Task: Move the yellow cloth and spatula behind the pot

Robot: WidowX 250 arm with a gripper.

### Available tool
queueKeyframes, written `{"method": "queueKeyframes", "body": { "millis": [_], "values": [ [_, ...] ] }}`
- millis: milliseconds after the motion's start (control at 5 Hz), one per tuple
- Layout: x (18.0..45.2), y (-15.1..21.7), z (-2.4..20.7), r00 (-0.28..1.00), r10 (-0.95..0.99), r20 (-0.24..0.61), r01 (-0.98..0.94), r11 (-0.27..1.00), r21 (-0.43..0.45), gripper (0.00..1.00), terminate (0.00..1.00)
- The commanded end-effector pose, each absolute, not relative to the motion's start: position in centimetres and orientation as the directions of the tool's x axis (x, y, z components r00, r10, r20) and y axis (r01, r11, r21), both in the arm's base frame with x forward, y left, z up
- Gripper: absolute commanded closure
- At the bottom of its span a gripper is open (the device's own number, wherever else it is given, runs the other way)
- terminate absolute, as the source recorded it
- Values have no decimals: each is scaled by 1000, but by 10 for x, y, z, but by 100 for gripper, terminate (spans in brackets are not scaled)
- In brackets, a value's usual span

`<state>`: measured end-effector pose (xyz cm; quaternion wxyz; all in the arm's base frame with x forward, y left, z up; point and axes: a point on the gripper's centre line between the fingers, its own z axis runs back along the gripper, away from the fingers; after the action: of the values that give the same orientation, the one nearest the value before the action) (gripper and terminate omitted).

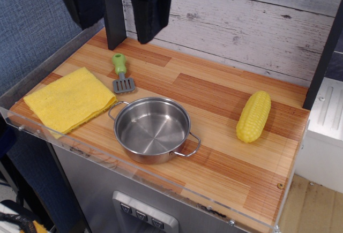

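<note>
Hand (153, 8): dark, blurred, hanging at the far left above the bench (225, 158); fingertips distinguishable, well apart; nothing seen held

Spatula (122, 75): nearest item to the hand, lying flat, green handle pointing far, grey slotted blade toward the pot, just off its far-left rim

Yellow cloth (69, 100): folded flat at the near-left corner, left of the pot, apart from the spatula

Pot (153, 128): steel, empty, upright, near the bench's near edge at centre-left

Corn cob (254, 116): well apart on the right, not part of the task

Step, as judged: nothing moved yet; approach stage. Next move calls for descending onto cloth or spatula, gripping it, and carrying it to the bare wood on the far side of the pot
</note>
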<state>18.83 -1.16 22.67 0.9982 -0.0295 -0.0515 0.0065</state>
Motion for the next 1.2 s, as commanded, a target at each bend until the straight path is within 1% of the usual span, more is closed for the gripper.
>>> {"method": "queueKeyframes", "body": {
  "millis": [0,200,400,600,800,1000],
  "values": [
    [188,-12,227,995,16,102,-10,998,-59,0,0],
    [198,19,237,976,189,105,-177,978,-112,0,0],
    [206,47,238,957,272,97,-260,958,-118,0,0],
    [207,85,238,910,405,94,-391,910,-136,0,0],
    [204,121,227,831,548,99,-532,834,-149,0,0],
    [199,145,217,763,633,131,-612,773,-167,0,0]
  ]
}}
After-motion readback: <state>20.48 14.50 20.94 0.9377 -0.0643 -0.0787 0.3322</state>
